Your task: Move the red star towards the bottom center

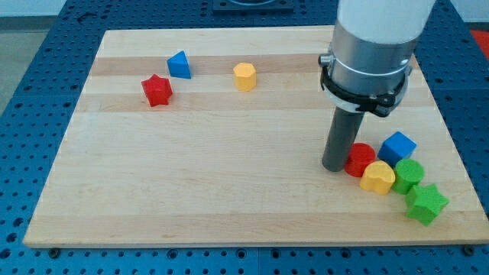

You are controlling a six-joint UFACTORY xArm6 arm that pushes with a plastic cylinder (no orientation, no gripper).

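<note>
No readable text anywhere

No letters, numbers, labels, brands or signs can be read on the bench (229,198), on any of the coloured blocks, or on the arm's white and grey housing (374,46) at the bench's top right edge; all surfaces appear plain.

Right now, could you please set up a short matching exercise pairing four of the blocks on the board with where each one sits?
Things:
1. red star
2. blue triangular block
3. yellow block at the view's top
4. green star

Places:
A. lowest and farthest toward the view's right
B. top centre, standing alone
C. upper left, just below-left of a blue block
D. upper left, just above-right of a red block

Pairs: 1-C, 2-D, 3-B, 4-A
</note>
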